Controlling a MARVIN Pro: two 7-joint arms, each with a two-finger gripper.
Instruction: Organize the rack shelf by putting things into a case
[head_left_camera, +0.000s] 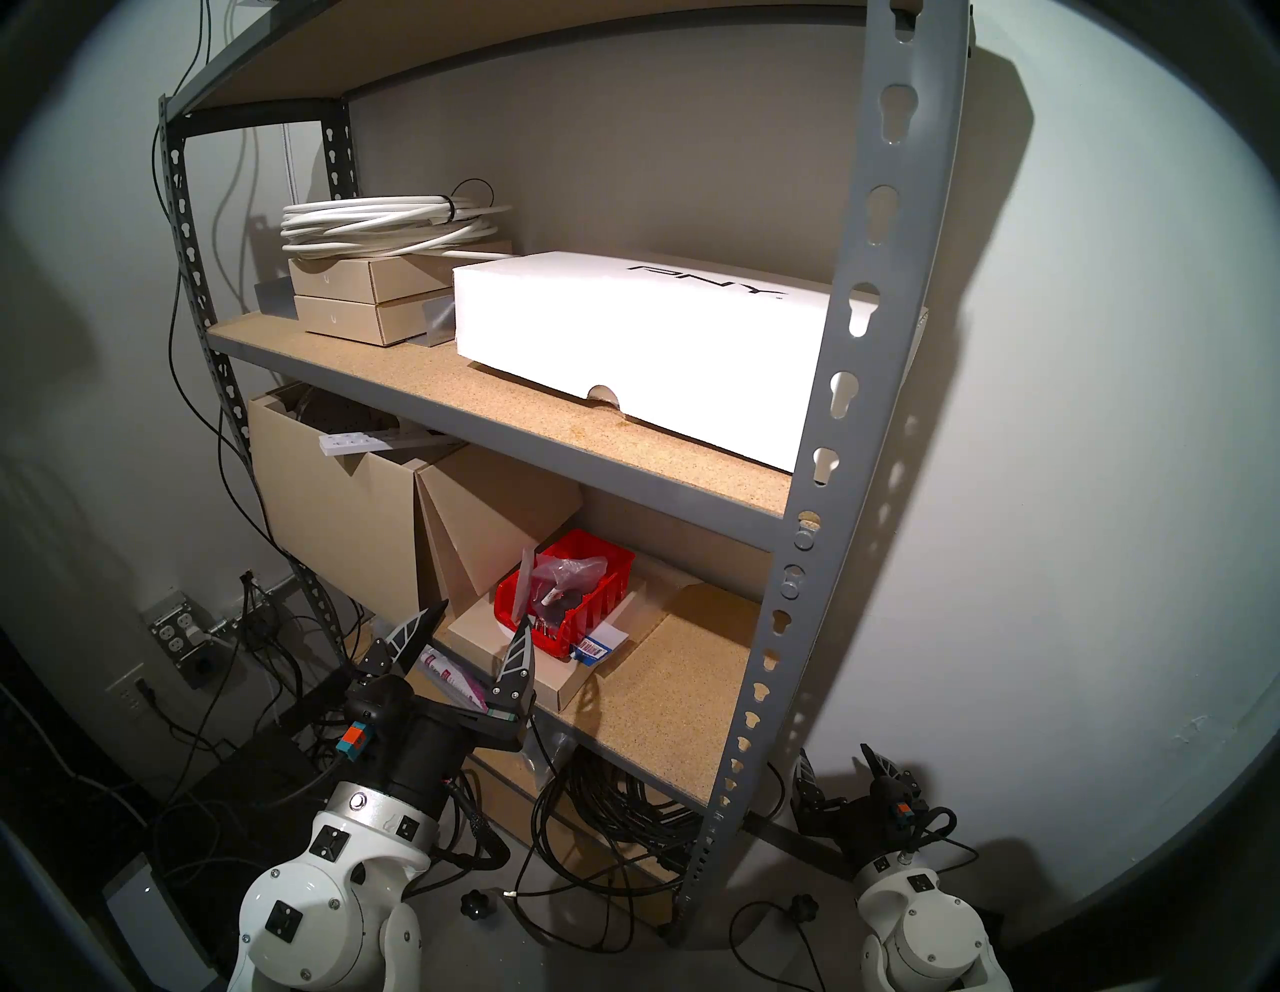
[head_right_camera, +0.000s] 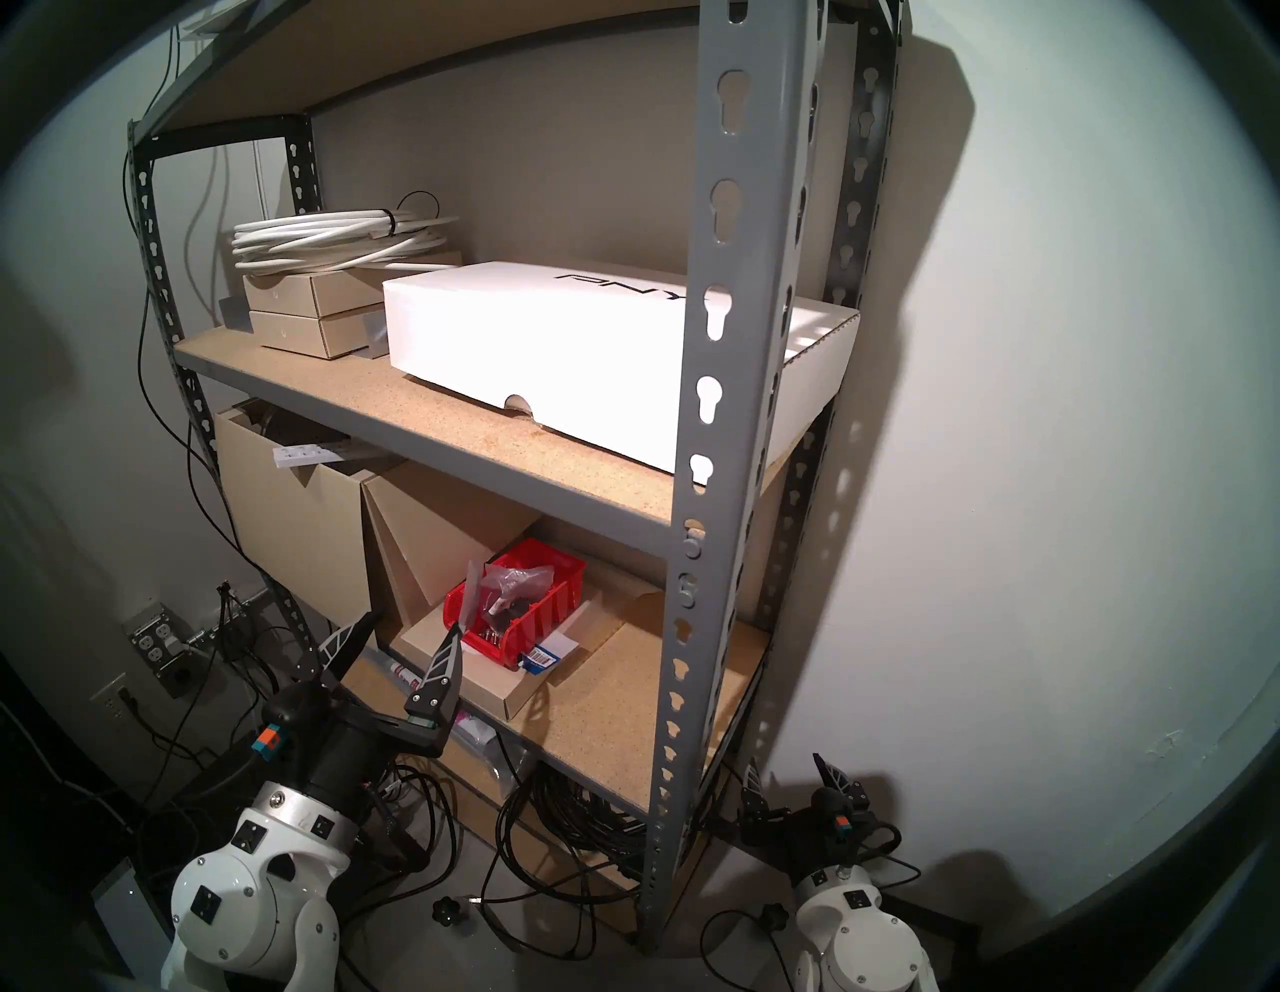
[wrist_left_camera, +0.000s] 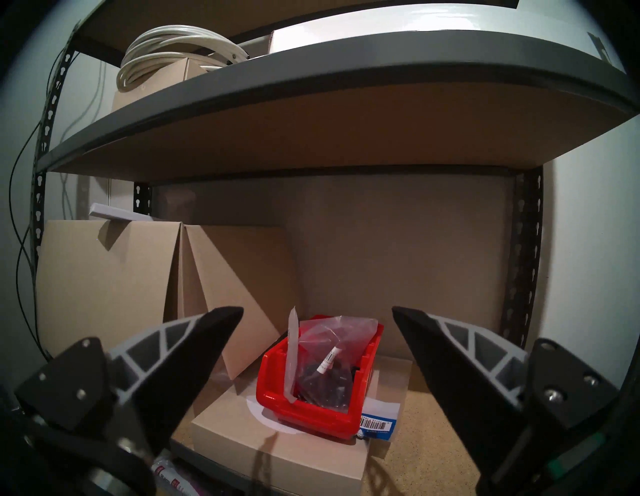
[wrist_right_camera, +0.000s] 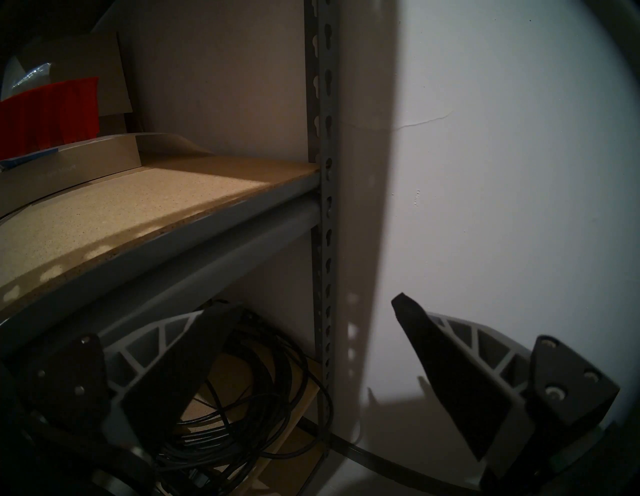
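The red bin (head_left_camera: 609, 594) sits on a flat tan box (head_left_camera: 485, 634) on the lower board (head_left_camera: 679, 686) of the grey rack (head_left_camera: 866, 346). Clear bags of black parts (head_left_camera: 569, 573) stick up out of the bin, one with a white label (wrist_left_camera: 329, 360). My left gripper (head_left_camera: 481, 620) is open and empty, just in front of the bin and left of it. In the left wrist view the bin (wrist_left_camera: 308, 412) lies between and beyond the fingers (wrist_left_camera: 194, 350). My right gripper (head_left_camera: 834, 755) is open and empty, low, right of the rack's front upright.
A blue-and-white barcode card (head_left_camera: 597, 648) lies against the bin's front. A pink-and-white packet (head_left_camera: 450, 675) lies at the shelf's front edge by my left gripper. Cardboard boxes (head_left_camera: 332, 512) stand left of the bin. A white PNY box (head_left_camera: 637, 339) and a white cable coil (head_left_camera: 388, 222) sit above. Black cables (head_left_camera: 609, 817) lie below.
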